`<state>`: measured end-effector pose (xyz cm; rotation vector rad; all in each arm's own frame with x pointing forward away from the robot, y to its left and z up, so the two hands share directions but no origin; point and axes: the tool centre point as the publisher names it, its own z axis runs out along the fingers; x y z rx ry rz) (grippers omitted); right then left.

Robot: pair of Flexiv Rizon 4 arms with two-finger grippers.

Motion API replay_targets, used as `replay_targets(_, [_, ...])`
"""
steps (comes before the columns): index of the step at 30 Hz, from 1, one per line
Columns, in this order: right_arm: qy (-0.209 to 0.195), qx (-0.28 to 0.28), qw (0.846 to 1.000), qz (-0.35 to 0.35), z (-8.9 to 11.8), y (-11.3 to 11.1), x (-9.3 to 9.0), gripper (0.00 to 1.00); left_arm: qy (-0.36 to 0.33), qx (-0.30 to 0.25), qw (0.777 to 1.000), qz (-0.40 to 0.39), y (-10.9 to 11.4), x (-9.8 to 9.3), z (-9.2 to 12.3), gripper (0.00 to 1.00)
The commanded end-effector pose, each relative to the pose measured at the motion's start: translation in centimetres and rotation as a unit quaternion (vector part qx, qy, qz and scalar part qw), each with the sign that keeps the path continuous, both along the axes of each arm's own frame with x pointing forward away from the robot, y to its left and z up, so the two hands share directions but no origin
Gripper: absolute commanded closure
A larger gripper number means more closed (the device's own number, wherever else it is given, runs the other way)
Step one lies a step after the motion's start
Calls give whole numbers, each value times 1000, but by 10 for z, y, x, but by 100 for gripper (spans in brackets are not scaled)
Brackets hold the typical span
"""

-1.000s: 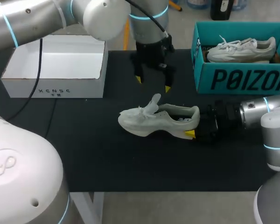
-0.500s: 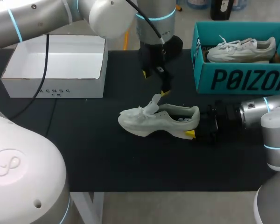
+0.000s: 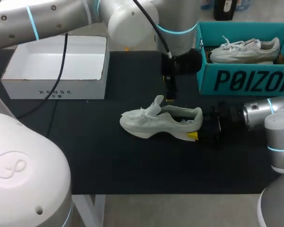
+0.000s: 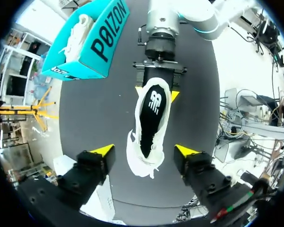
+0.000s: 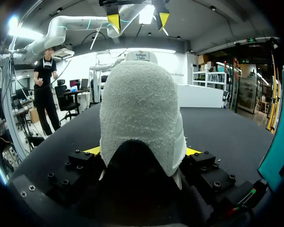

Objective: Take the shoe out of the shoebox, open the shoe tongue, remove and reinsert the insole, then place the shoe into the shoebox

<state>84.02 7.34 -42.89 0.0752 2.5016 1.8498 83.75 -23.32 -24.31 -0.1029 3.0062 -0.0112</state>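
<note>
1 shoe [image 3: 151,124] lies heel-clamped in right tool [image 5: 142,151], left tool [image 4: 145,150] open above.

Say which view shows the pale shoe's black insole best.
Left wrist view: looks straight down into the pale grey shoe, black insole visible nearly full length. Head view catches only a dark sliver; right wrist view shows just the heel.

A table [image 3: 109,161] with a matte black top is filling most of the head view, its front edge running straight across. A white frame piece [image 3: 91,208] is showing just beneath that edge. Even light is falling on the dark surface.
</note>
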Motion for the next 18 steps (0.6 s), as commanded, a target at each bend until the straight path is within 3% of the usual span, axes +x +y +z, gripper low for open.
replay_targets(1, [0, -1, 1000, 0, -3, 0, 0, 100, 3, 8, 1000, -17, -12, 6, -14, 100])
replay_targets(18, [0, -1, 1000, 0, -3, 0, 0, 100, 38, 9, 998, -55, -26, 3, -75, 100])
